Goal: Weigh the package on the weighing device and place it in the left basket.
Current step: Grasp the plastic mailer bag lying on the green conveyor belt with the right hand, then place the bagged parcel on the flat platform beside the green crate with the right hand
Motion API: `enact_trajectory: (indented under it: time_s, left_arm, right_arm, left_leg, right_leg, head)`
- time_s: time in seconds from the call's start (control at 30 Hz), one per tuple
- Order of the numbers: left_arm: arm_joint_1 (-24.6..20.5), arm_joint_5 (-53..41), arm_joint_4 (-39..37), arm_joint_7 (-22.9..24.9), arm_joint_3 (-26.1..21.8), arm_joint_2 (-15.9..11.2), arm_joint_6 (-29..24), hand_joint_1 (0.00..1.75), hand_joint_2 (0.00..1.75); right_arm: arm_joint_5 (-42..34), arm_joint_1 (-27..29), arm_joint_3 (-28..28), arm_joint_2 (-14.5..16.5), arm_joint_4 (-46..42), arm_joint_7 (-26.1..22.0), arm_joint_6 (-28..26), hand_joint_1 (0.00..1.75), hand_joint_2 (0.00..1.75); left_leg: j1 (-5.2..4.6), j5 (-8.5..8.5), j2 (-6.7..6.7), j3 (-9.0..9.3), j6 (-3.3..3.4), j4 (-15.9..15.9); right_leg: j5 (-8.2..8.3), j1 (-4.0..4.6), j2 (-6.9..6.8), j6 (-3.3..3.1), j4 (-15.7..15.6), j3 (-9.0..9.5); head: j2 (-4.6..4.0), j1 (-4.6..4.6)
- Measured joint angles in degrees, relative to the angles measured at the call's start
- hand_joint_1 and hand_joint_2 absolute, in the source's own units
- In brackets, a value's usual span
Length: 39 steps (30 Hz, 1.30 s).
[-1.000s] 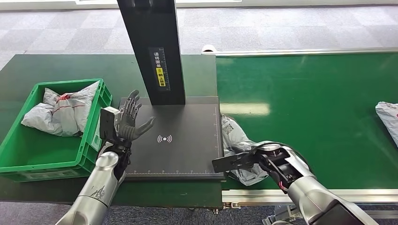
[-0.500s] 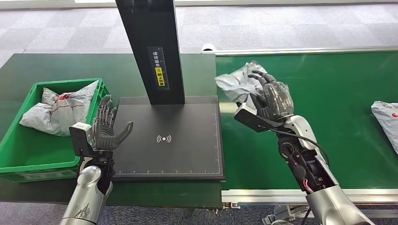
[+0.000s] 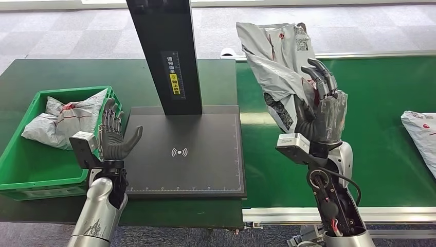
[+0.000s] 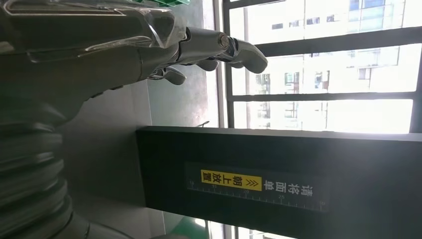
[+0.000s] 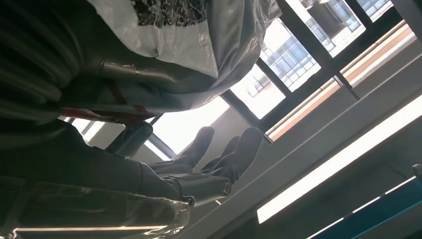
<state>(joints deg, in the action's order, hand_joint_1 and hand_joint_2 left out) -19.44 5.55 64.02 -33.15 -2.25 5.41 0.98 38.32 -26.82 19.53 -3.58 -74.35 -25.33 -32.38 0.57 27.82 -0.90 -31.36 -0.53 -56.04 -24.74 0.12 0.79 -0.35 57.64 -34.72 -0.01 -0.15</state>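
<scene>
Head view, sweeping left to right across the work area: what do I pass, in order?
Green basket with bagged parcels → left hand, empty with fingers up → black weighing platform → grey package held up by the right hand → another grey parcel on the green belt.

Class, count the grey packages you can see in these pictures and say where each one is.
4: one package held up by the right robot hand, two in the green basket, one on the belt's right edge. More may lie hidden in the basket.

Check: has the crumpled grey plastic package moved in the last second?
Yes. The crumpled grey plastic package rose off the green conveyor belt, held by the right robot hand, beside the black scale post.
</scene>
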Motion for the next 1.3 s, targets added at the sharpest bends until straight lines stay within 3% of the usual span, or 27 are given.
enact_trajectory:
  time_s: [0.47, 0.63, 1.0, 1.3]
  left_arm:
    - [-0.10, 0.00, 0.00, -0.02, 0.00, 0.08, -0.03, 0.00, 1.75]
    - [-0.56, 0.55, -0.02, -0.79, 0.16, 0.38, -1.06, 0.00, 1.75]
    - [-5.70, 2.65, -2.62, -1.87, 3.38, 2.04, -2.55, 0.00, 1.75]
    - [-7.33, 3.34, -4.75, -0.99, 4.43, 2.44, -2.35, 0.00, 1.75]
  right_arm:
    - [-0.11, 0.74, -0.48, 0.74, -1.20, -0.09, -0.02, 1.75, 1.75]
    - [0.33, 0.48, -0.08, 2.23, 0.54, -1.18, 4.45, 1.75, 1.75]
    - [12.29, -5.43, 11.69, 12.06, 33.73, -3.63, 19.44, 1.75, 1.75]
    - [11.20, -7.18, 15.73, 15.24, 44.30, -4.68, 23.06, 1.75, 1.75]
  left_leg:
    - [0.00, 0.00, 0.00, 0.00, 0.00, 0.00]
    - [0.00, 0.00, 0.03, -0.01, 0.00, 0.01]
    - [0.04, -0.05, 0.01, -0.03, -0.06, 0.01]
    - [0.00, -0.04, 0.02, -0.12, -0.05, 0.00]
  right_leg:
    - [0.00, -0.01, 0.01, 0.00, 0.00, -0.01]
    - [0.00, 0.00, 0.03, 0.00, 0.00, 0.00]
    - [0.04, 0.04, 0.02, -0.05, 0.02, -0.02]
    - [0.04, 0.00, 0.02, -0.05, 0.01, -0.12]
  head:
    - [0.01, 0.00]
    - [0.01, 0.00]
    - [0.01, 0.00]
    - [0.01, 0.01]
